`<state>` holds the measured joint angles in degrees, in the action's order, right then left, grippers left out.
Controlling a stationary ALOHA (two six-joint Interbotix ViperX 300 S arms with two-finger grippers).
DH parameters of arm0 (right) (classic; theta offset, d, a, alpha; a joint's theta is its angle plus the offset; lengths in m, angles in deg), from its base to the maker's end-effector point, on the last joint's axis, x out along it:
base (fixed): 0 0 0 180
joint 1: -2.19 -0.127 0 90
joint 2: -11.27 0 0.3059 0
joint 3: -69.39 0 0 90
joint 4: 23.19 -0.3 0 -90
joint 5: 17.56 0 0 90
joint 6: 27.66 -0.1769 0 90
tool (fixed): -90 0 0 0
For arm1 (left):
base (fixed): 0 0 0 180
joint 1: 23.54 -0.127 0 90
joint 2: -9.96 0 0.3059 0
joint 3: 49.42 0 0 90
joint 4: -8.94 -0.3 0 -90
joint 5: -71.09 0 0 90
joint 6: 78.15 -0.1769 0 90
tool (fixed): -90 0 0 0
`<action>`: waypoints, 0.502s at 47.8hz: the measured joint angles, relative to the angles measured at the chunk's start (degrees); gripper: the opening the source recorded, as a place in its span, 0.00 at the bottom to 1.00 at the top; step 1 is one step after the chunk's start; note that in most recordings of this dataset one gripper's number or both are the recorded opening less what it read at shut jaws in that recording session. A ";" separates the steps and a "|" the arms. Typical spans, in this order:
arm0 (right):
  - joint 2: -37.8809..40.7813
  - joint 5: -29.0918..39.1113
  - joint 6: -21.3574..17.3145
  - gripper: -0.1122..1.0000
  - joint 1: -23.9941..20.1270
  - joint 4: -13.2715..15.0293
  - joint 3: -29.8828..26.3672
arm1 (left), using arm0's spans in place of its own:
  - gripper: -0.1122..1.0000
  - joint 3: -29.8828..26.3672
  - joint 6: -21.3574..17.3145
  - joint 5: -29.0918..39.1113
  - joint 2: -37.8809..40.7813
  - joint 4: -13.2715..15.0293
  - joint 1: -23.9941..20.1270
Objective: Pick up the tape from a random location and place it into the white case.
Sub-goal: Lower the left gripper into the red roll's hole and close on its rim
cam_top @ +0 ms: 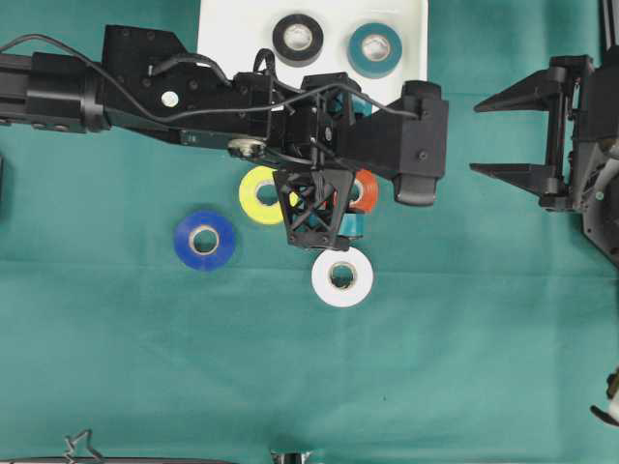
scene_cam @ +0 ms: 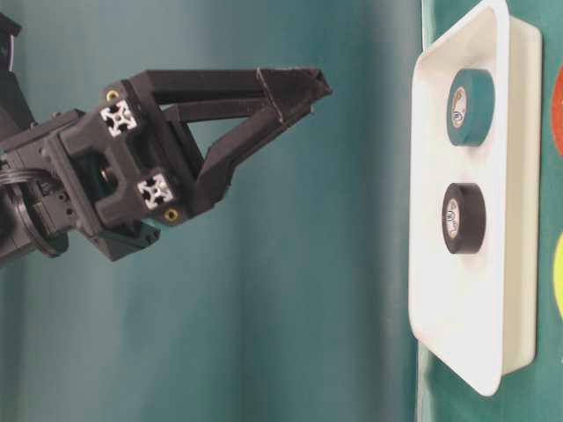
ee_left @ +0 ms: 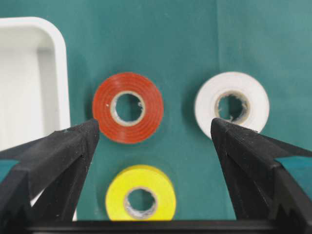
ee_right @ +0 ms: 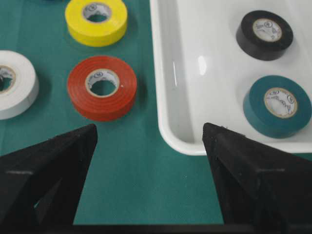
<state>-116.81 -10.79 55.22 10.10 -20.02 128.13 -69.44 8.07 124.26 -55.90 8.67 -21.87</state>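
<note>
while my left gripper (ee_left: 155, 131) hangs wide open over the cluster, nothing is held. in the left wrist view the red roll (ee_left: 127, 107) sits at about 11 o'clock between the tips, the white roll (ee_left: 232, 106) at 2 o'clock, partly behind the right fingertip (ee_left: 229, 131), the yellow roll (ee_left: 141, 198) at 6 o'clock. the case (ee_left: 36, 83) rim lies at 9 o'clock, just beside red.

right gripper (cam_top: 517, 135) also open, empty, parked well apart at 3 o'clock in the overhead view.

case (cam_top: 218, 29) already holds a black roll (cam_top: 298, 39) and a teal roll (cam_top: 375, 48). blue roll (cam_top: 204, 240) lies alone at 8 o'clock of my wrist.

risks, as i judge them:
- three rolls packed near each other; a straight drop may put one finger onto white or yellow and shove it off.
- left fingertip (ee_left: 80, 136) is close to the case rim; clipping it could shift the case.
- jaws span wider than one roll, so closing off-centre may spin red out flat instead of gripping it.
- target not yet clear; centring over one roll first seems wise.
</note>
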 measured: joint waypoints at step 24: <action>0.00 0.09 0.00 0.84 -0.09 0.00 0.00 | 0.99 0.00 -23.20 2.37 0.00 0.00 0.62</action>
<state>-116.81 -10.70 55.22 10.02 -20.02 128.13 -69.44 -15.14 126.63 -55.90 8.67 -21.25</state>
